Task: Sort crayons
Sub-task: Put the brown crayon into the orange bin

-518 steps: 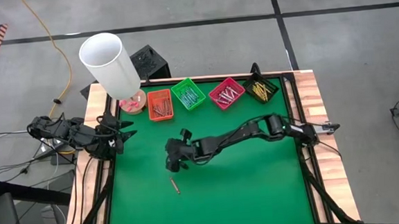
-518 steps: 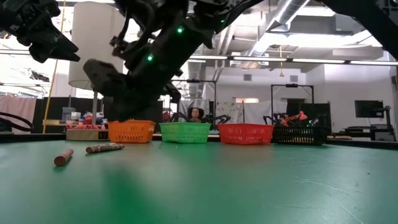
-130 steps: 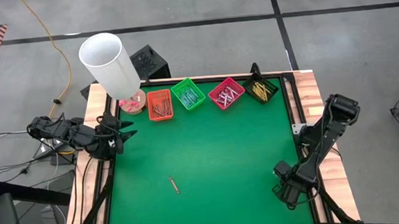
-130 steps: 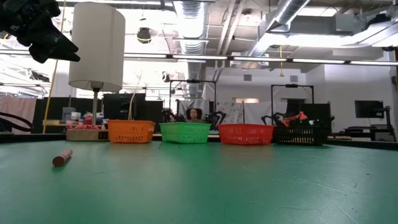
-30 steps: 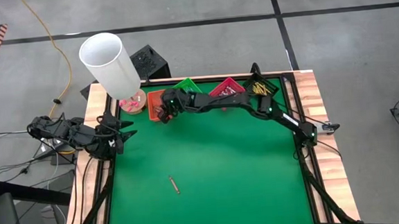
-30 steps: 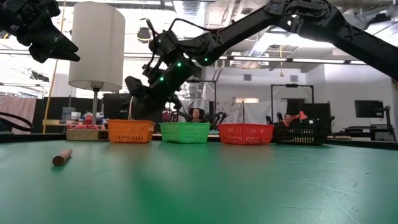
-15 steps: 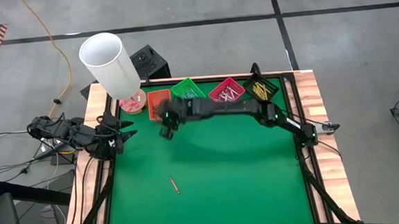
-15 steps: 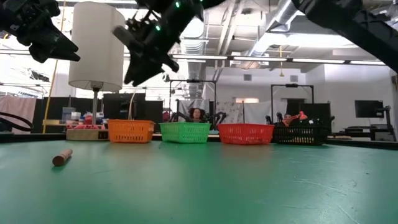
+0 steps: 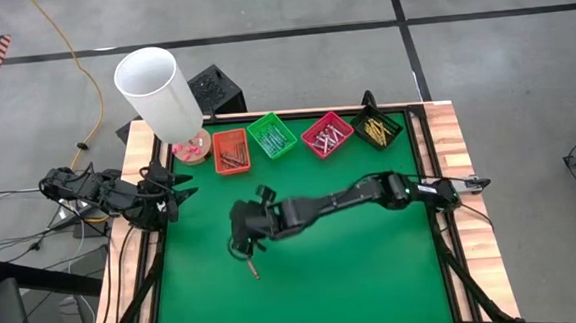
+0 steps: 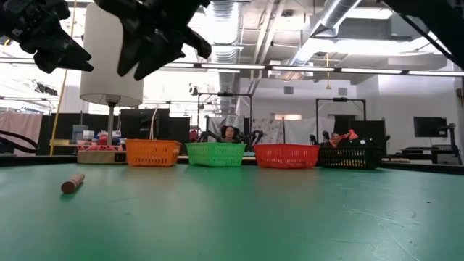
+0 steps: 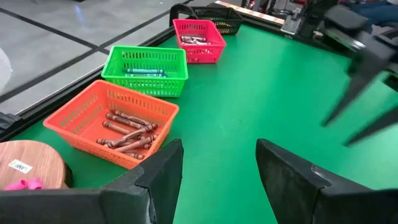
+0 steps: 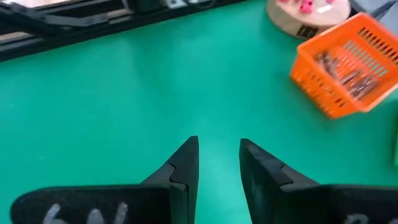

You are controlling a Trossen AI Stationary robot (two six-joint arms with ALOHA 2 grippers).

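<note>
With the four trays (image 9: pixel 306 135) along the table's far edge already stocked, the right gripper (image 9: pixel 240 235), fingers parted and empty, hangs over the last loose crayon (image 9: pixel 252 268) (brownish, left of centre, toward the near edge).

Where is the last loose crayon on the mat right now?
In the high view the loose crayon lies on the green mat, left of centre toward the near edge, just below the right gripper and well short of the orange tray.

Matt green cloth-like covering on the counter (image 9: pixel 345 268), with bare wood strips (image 9: pixel 472 220) along its side edges. The trays (image 11: pixel 115 118) are glossy latticed plastic; the fingers (image 12: pixel 186 163) matt black.
</note>
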